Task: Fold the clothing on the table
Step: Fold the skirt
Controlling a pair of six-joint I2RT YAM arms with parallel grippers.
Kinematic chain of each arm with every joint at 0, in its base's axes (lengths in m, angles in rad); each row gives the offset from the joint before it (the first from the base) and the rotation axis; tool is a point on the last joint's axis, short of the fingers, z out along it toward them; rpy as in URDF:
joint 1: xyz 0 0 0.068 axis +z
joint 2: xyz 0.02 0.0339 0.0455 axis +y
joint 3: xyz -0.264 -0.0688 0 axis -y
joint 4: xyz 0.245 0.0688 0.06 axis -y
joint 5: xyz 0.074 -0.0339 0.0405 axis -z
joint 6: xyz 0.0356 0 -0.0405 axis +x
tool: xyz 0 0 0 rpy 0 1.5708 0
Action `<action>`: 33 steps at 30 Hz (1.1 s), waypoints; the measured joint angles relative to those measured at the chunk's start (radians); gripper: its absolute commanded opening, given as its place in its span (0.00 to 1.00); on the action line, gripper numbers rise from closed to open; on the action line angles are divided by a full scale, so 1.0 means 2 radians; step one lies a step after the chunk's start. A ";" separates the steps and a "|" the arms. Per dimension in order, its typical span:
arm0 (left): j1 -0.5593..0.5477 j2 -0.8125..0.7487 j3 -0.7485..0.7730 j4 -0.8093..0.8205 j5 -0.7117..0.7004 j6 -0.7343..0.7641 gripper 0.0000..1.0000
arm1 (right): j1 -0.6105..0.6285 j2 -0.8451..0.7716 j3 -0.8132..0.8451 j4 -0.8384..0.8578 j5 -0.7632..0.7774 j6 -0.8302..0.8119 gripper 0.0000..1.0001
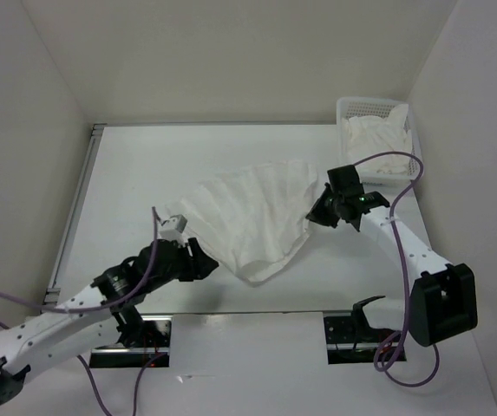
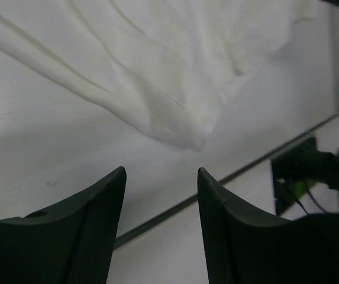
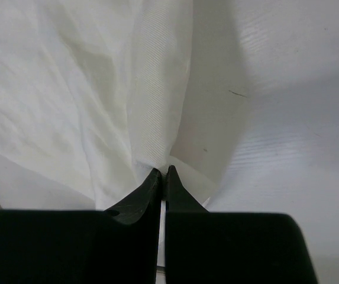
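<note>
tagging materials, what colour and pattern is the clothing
The clothing is white with faint ribbed lines, clearest in the right wrist view.

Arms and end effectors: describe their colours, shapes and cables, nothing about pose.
Both the left arm and right arm have white links and black joints, each trailed by a purple cable. The right arm carries a boxy black housing and a small green light. The left end effector and right end effector have black tapered fingers.
</note>
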 measured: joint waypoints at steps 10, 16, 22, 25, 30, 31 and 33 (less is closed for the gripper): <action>-0.005 -0.270 -0.128 0.033 0.105 -0.039 0.52 | -0.002 0.020 0.010 -0.014 0.001 -0.028 0.00; -0.006 -0.101 -0.077 0.036 0.098 -0.043 0.87 | -0.003 0.020 0.013 -0.024 0.005 -0.033 0.00; -0.006 0.187 0.029 0.110 0.112 -0.049 0.93 | -0.005 0.017 0.015 -0.033 0.009 -0.035 0.00; -0.006 0.250 0.073 0.130 0.113 -0.049 0.93 | -0.009 0.008 0.015 -0.037 0.011 -0.037 0.00; -0.008 0.259 0.093 0.155 0.108 -0.055 0.93 | -0.026 -0.012 0.015 -0.039 0.009 -0.042 0.00; -0.009 0.259 0.093 0.154 0.104 -0.059 0.93 | -0.029 -0.015 0.015 -0.039 0.009 -0.043 0.00; -0.009 0.259 0.093 0.149 0.083 -0.066 0.90 | -0.031 -0.017 0.015 -0.039 0.007 -0.044 0.00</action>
